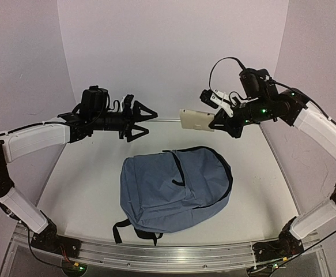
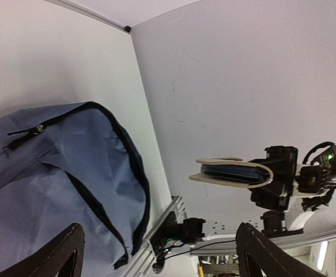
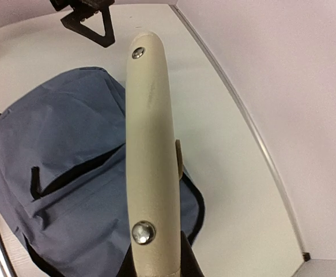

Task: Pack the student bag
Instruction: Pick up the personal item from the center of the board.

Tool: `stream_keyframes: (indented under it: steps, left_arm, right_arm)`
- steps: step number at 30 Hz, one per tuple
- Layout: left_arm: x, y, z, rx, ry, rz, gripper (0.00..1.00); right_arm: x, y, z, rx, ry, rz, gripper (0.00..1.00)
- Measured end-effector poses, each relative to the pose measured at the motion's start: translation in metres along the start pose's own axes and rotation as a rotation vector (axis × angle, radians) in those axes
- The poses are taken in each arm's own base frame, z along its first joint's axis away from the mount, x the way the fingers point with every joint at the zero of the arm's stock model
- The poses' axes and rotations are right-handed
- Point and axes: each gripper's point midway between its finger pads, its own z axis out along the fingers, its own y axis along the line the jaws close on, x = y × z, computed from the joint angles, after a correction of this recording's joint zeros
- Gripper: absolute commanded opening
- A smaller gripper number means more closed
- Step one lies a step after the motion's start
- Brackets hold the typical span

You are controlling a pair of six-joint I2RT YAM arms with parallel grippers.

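The slate-blue student bag [image 1: 173, 190] lies flat mid-table, its black-edged zip opening toward the far right and its straps at the near edge. It also shows in the left wrist view [image 2: 41, 173] and the right wrist view [image 3: 70, 173]. My right gripper [image 1: 218, 120] is shut on a cream binder [image 1: 196, 119] with a riveted spine [image 3: 150, 144] and dark blue pages [image 2: 234, 172]. It holds the binder in the air above the bag's far edge. My left gripper [image 1: 150, 123] is open and empty, raised above the table just beyond the left part of the bag's far edge.
White walls close in the table at the back and both sides. An aluminium rail [image 1: 168, 254] runs along the near edge between the arm bases. One finger of the left gripper [image 3: 95, 29] shows beyond the binder in the right wrist view.
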Motion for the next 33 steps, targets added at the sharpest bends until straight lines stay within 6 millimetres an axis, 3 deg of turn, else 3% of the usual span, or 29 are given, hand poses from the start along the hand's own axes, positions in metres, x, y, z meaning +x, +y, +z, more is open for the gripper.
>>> stream_keyframes:
  steps: [7, 15, 24, 29, 33]
  left_arm:
    - [0.002, -0.010, 0.024, 0.144, 0.075, -0.116, 0.94]
    - [0.004, -0.015, 0.044, 0.231, 0.125, -0.212, 0.95]
    - [0.011, -0.029, 0.067, 0.301, 0.170, -0.249, 0.93]
    - [0.019, -0.036, 0.074, 0.322, 0.195, -0.256, 0.82]
    - [0.017, -0.035, 0.078, 0.327, 0.188, -0.268, 0.59]
  right_arm:
    - [0.011, -0.014, -0.011, 0.148, 0.071, -0.183, 0.00]
    - [0.022, -0.014, -0.001, 0.209, 0.128, -0.271, 0.00]
    - [0.006, -0.006, 0.005, 0.226, 0.096, -0.309, 0.00]
    - [0.004, 0.008, 0.019, 0.191, 0.106, -0.336, 0.00]
    - [0.003, 0.014, 0.024, 0.185, 0.117, -0.351, 0.01]
